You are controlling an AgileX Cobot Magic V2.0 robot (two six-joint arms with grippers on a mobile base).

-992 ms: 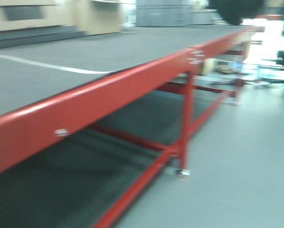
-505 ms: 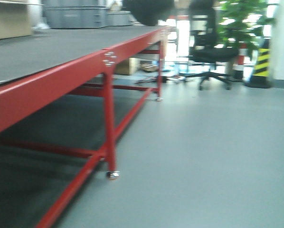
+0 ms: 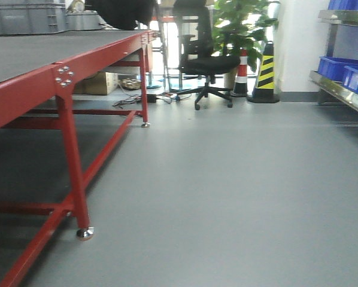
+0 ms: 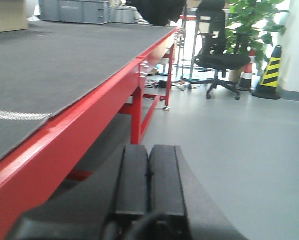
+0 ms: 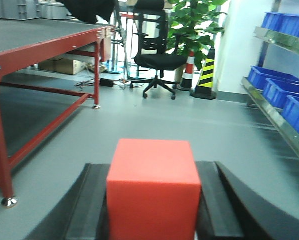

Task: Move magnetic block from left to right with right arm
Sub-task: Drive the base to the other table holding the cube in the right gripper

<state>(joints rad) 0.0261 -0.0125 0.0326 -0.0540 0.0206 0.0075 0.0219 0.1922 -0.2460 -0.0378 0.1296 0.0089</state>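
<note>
The right claw (image 5: pixel 152 202) is pinching the block (image 5: pixel 152 187), a plain red cube. Its two black fingers (image 5: pixel 92 200) are spread just as wide as the cube, one pressing on the left face and one on the right. The block is filling the gap between them and is rising above the fingers. It is hanging over the grey floor (image 5: pixel 139 120), well apart from the counter (image 5: pixel 49 47), which is standing off to the left in the right wrist view.

The left claw (image 4: pixel 148 155) is pressed together, its two black pads (image 4: pixel 132 175) meeting flat along a thin seam with nothing between them. It is sitting just right of the counter's red rim (image 4: pixel 89 110), pointing along it toward the far end.

In the front view the counter (image 3: pixel 23 98) is running away on the left, with a dark mat on top and red legs under it. Grey crates (image 3: pixel 26 18) are sitting on its far end. Beyond it, a black chair (image 3: pixel 206 60) is standing in front of a green plant (image 3: pixel 242 24). A yellow-and-black cone (image 3: pixel 266 69) is standing just right of the chair. On the far right, blue bins (image 3: pixel 346 72) are resting on a metal shelf (image 3: pixel 340 95).
</note>
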